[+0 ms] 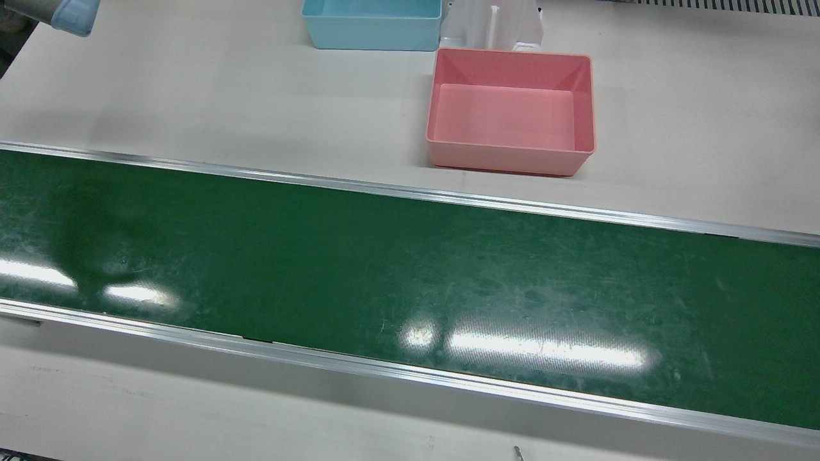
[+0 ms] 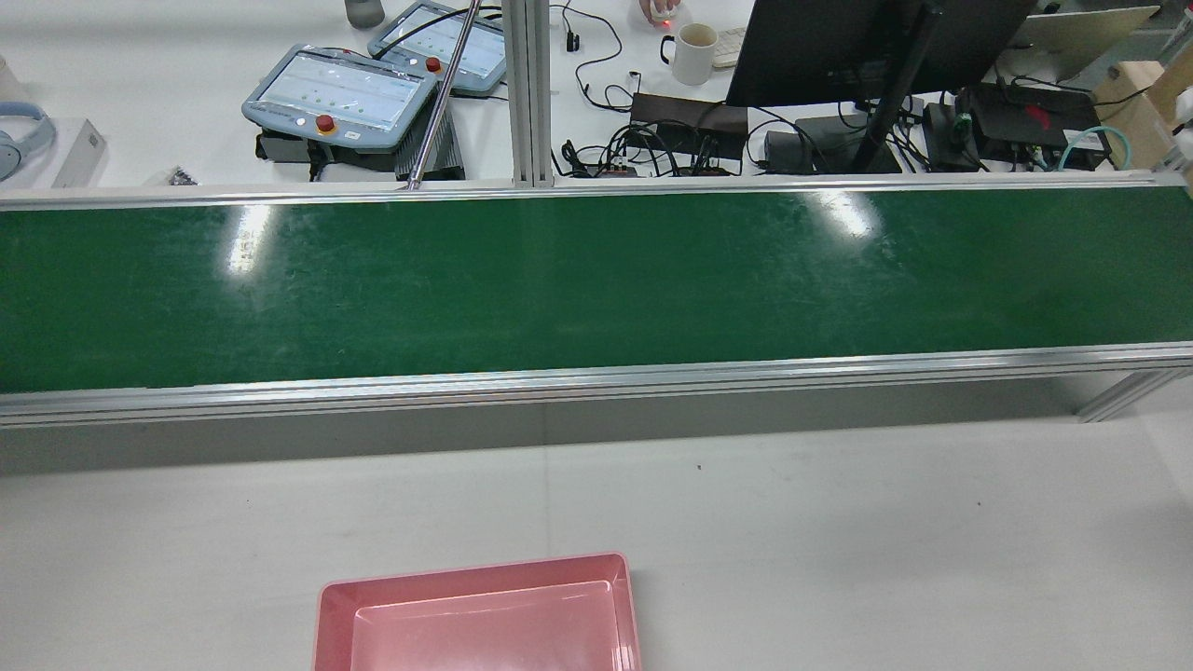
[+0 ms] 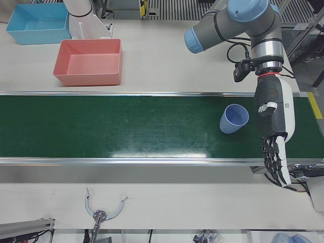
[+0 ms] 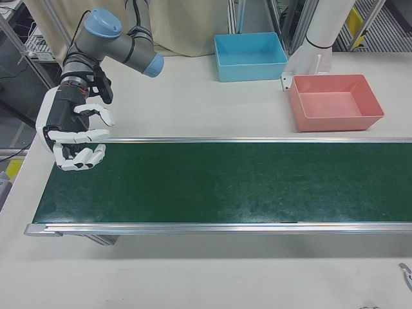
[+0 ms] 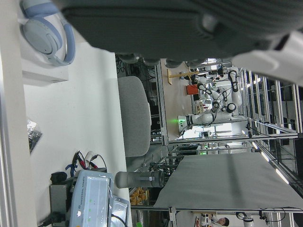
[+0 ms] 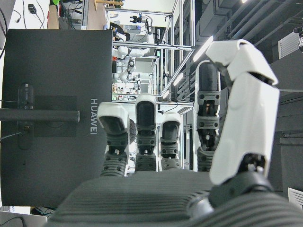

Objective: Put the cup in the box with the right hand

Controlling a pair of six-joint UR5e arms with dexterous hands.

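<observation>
While the blue cup [image 3: 234,119] stands upright on the green conveyor belt [image 3: 126,126], toward the end before the left arm, nothing holds it. The left robot hand [image 3: 273,132] hangs just beside the cup, apart from it, with its fingers [image 3: 273,161] stretched out straight and pointing toward the belt's near rail; it grips nothing. At the opposite end of the belt, the right robot hand [image 4: 72,132] hovers over the belt's corner, well apart from the cup, its fingers [image 4: 84,158] loosely curled and spread, empty as well. In the right hand view the fingers stand apart with no object between them. The pink box [image 4: 335,103] sits on the white tabletop [image 4: 193,103] behind the belt, open side up with nothing inside. A blue box [image 4: 251,56] stands near it, farther back beside a white pedestal [image 4: 312,55].
</observation>
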